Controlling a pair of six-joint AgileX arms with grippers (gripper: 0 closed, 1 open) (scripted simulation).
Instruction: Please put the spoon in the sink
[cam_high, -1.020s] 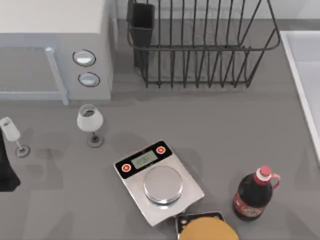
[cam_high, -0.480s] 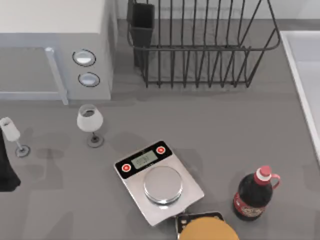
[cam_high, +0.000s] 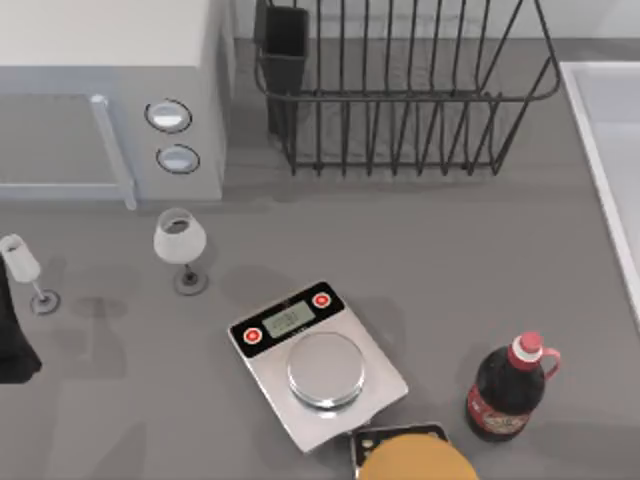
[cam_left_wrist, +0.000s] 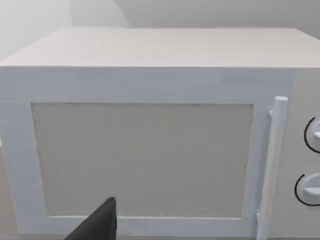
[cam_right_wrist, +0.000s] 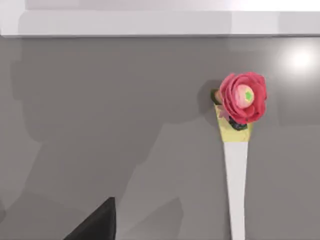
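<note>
The spoon (cam_right_wrist: 236, 165) lies on the grey table in the right wrist view. It has a flat white handle, a yellow neck and a red rose-shaped head (cam_right_wrist: 243, 96). A dark part of my right gripper (cam_right_wrist: 95, 225) hangs above the table beside the handle, apart from it. The head points toward a pale raised edge (cam_right_wrist: 150, 22). The sink (cam_high: 615, 110), a pale basin with a lighter rim, runs along the table's right side in the top view. My left arm (cam_high: 12, 340) is parked at the far left edge, and its gripper (cam_left_wrist: 100, 226) faces the microwave.
A white microwave (cam_high: 110, 90) fills the back left and a black wire dish rack (cam_high: 400, 90) the back middle. Two wine glasses (cam_high: 180, 245) (cam_high: 22, 265), a kitchen scale (cam_high: 315, 365), a dark bottle (cam_high: 508, 392) and a round bread (cam_high: 415, 462) stand in front.
</note>
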